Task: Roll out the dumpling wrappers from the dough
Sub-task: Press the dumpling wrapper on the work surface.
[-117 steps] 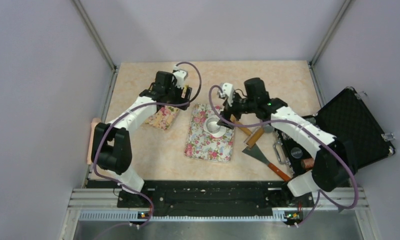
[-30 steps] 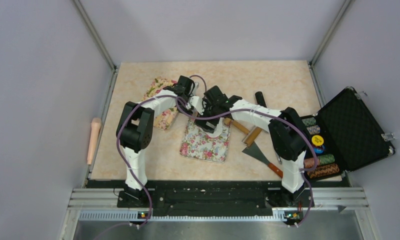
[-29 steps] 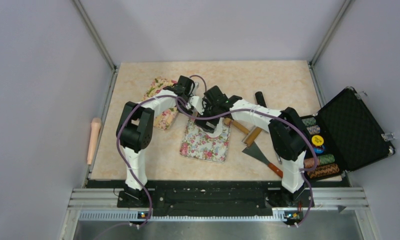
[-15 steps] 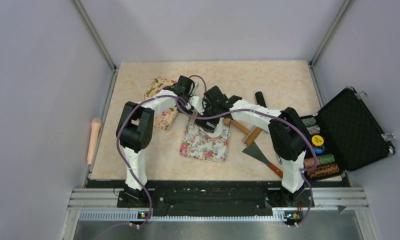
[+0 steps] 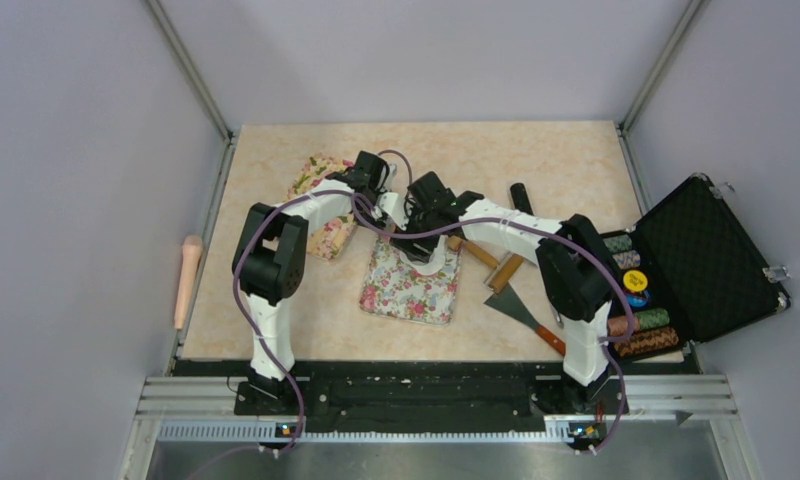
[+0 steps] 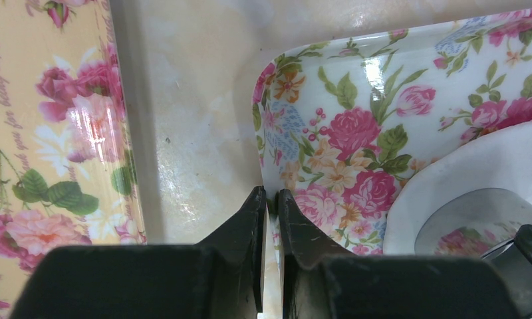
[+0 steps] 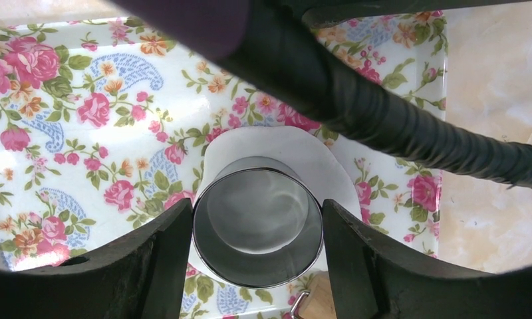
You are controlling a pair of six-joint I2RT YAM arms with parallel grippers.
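A floral tray (image 5: 408, 290) lies mid-table with a sheet of white dough (image 5: 438, 262) at its far end. In the right wrist view a metal ring cutter (image 7: 258, 222) stands on the dough (image 7: 276, 143). My right gripper (image 7: 258, 212) is shut on the cutter, with one finger touching each side of it. Inside the ring a round white patch shows; I cannot tell whether it is a cut dumpling wrapper. My left gripper (image 6: 268, 199) is shut on the tray's rim (image 6: 356, 126) at the far left corner. The dough (image 6: 489, 159) and the cutter (image 6: 476, 222) lie just to its right.
A second floral tray (image 5: 321, 210) lies under the left arm. A pale rolling pin (image 5: 188, 280) rests at the table's left edge. A wooden-handled scraper (image 5: 521, 305) and a black cylinder (image 5: 521, 195) lie to the right. An open black case of chips (image 5: 696, 260) stands far right.
Both arms have come in to the floral tray, which has shifted slightly. In the last second the right fingers have closed in onto the ring cutter; the left has held still.
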